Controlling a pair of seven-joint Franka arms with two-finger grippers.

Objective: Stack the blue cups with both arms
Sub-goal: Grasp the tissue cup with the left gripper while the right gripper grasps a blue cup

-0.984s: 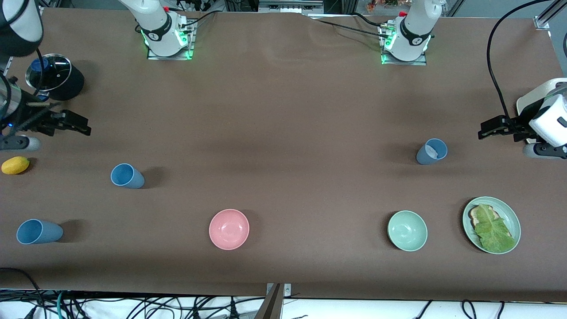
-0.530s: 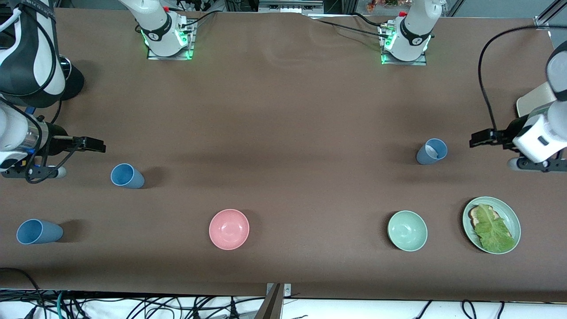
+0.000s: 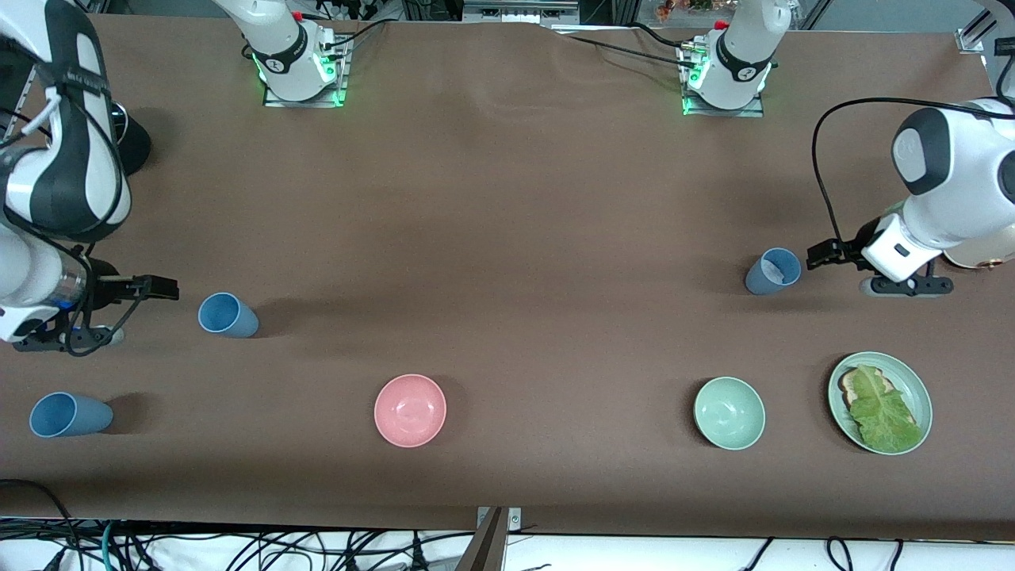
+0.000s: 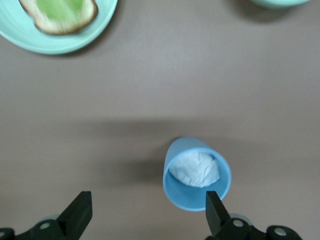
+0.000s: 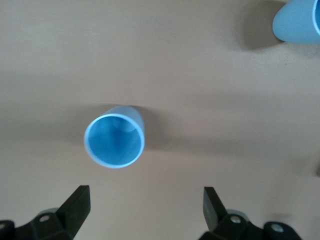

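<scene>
The left hand [image 3: 821,255] is spread wide and holds nothing; it is still well above the counter, coming toward the grey-blue cup [image 3: 772,272], which stands upright on the brown counter [image 3: 507,238] toward the left arm's end, a whitish lump [image 4: 195,169] inside it. The right hand [image 3: 162,288] is likewise spread wide and empty, still high and short of a sky-blue cup [image 3: 227,315] standing upright toward the right arm's end. A second sky-blue cup [image 3: 68,415] stands nearer to the front camera. No writing can be read on any cup.
</scene>
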